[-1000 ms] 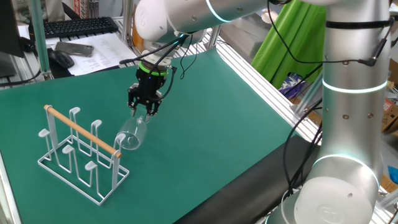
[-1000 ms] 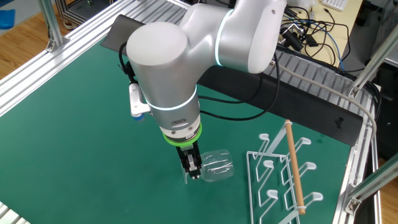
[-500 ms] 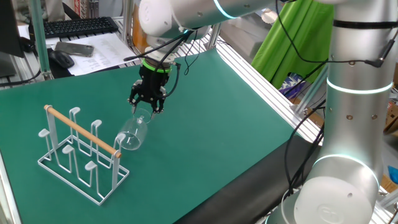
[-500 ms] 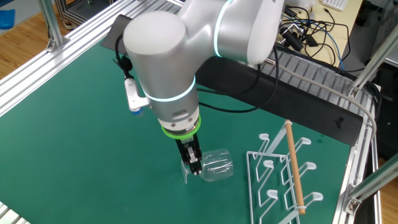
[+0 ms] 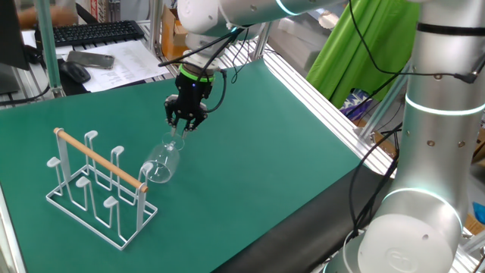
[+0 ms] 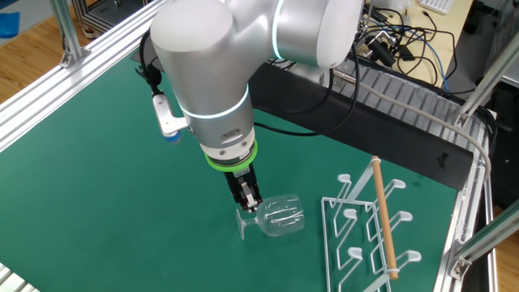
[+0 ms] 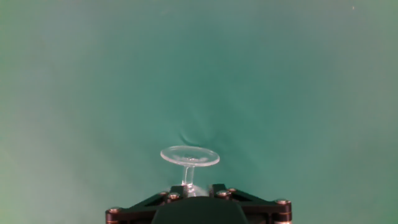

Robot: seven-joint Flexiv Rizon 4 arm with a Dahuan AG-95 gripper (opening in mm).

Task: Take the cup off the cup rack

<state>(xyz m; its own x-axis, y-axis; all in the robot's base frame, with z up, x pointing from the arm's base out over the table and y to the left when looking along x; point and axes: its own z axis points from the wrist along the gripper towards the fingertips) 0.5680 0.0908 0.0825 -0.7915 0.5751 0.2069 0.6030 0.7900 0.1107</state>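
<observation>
The cup (image 5: 160,164) is a clear stemmed glass lying on its side on the green mat, bowl toward the cup rack (image 5: 73,199), apart from it. In the other fixed view the cup (image 6: 279,217) lies left of the rack (image 6: 353,243). My gripper (image 5: 183,129) hovers just above the stem end, slightly open, holding nothing. It also shows in the other fixed view (image 6: 250,204). In the hand view the cup's round foot (image 7: 189,155) lies ahead and the thin stem runs back between the jaws of my gripper (image 7: 194,188), with a gap beside it.
The white wire rack has a wooden dowel (image 5: 98,158) along its top and bare pegs. A keyboard (image 5: 95,32), a mouse and papers lie beyond the mat's far edge. Aluminium rails (image 5: 318,95) border the mat on the right.
My gripper has drawn up and back along the stem, away from the bowl. The cup has stayed where it lay on the mat.
</observation>
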